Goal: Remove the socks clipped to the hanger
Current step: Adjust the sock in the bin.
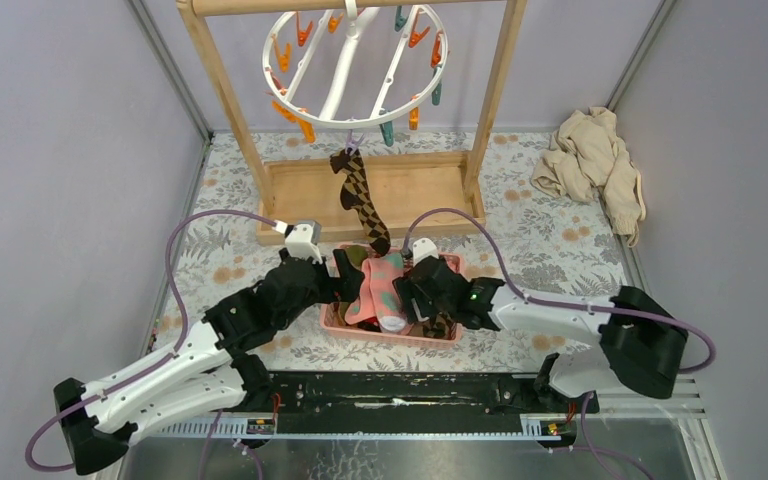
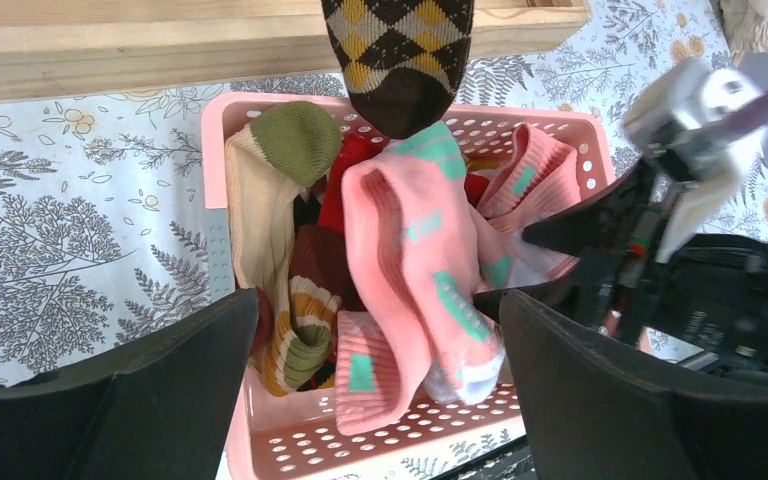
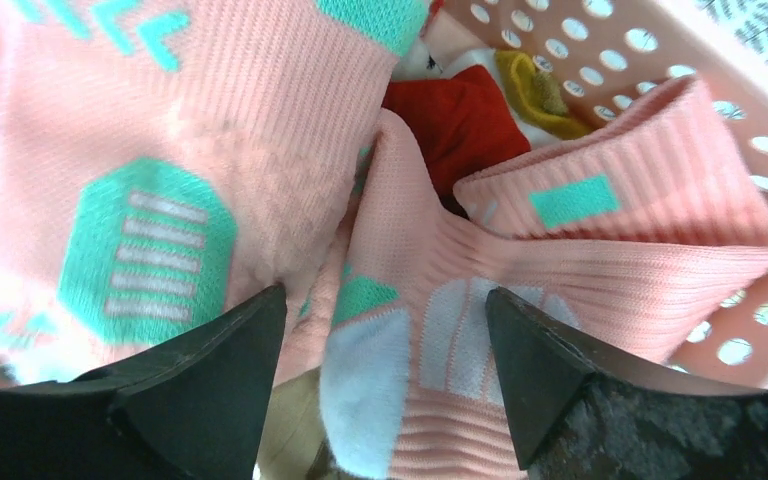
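One brown-and-beige argyle sock [image 1: 361,197] hangs from a purple clip at the front of the white ring hanger [image 1: 355,62]; its dark toe [image 2: 398,95] dangles over the pink basket [image 2: 290,440]. Other socks lie heaped in the basket, with two pink socks with teal marks [image 2: 420,250] on top. My left gripper [image 2: 380,390] hovers open over the basket's near left side, nothing between its fingers. At the basket's right side my right gripper [image 3: 385,345] is open just above the pink socks [image 3: 570,260], fingers on either side of a pale toe, not pinching it.
The wooden rack frame [image 1: 222,95] and its base board [image 1: 415,185] stand behind the basket. A beige cloth heap [image 1: 595,165] lies at the back right. Purple-grey walls close in on both sides. Several orange and teal clips [image 1: 305,125] on the ring hold nothing.
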{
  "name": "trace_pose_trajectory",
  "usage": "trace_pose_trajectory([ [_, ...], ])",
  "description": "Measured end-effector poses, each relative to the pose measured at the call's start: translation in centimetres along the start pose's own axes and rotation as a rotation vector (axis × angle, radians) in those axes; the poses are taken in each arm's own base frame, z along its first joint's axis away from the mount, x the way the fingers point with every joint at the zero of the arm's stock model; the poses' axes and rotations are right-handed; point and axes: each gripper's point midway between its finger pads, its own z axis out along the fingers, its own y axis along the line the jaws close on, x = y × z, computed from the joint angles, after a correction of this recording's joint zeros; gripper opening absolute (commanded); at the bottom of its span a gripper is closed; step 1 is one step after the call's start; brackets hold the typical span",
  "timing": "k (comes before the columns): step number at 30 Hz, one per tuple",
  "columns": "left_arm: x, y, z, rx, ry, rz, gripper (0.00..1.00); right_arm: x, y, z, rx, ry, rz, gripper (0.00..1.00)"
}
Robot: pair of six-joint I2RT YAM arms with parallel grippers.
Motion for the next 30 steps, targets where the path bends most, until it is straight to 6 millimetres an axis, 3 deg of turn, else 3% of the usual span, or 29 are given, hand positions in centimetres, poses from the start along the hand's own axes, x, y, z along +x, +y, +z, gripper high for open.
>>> trace_pose_trajectory([
  [5,0.3,0.0,0.4,-0.007,0.01,0.004,0.99,-2.9,0.4,-3.4,-0.05,-0.093,0.002,0.83],
  [10,0.1,-0.3,0.4,0.002,0.005,-0.013,0.98,-7.7,1.2,-7.2,-0.105,-0.239,0.01,0.96],
  [12,0.1,-0.4,0.5,0.009,0.003,-0.019,0.98,-8.4,1.2,-8.0,-0.116,-0.269,0.014,0.99],
  [21,0.8,-0.8,0.7,0.029,0.028,-0.029,0.98,-7.8,0.4,-8.9,-0.093,-0.256,0.027,1.0],
  [30,1.0,-2.5,0.5,0.088,0.083,-0.025,0.99,-8.4,-0.8,-11.7,-0.058,-0.264,0.066,1.0],
])
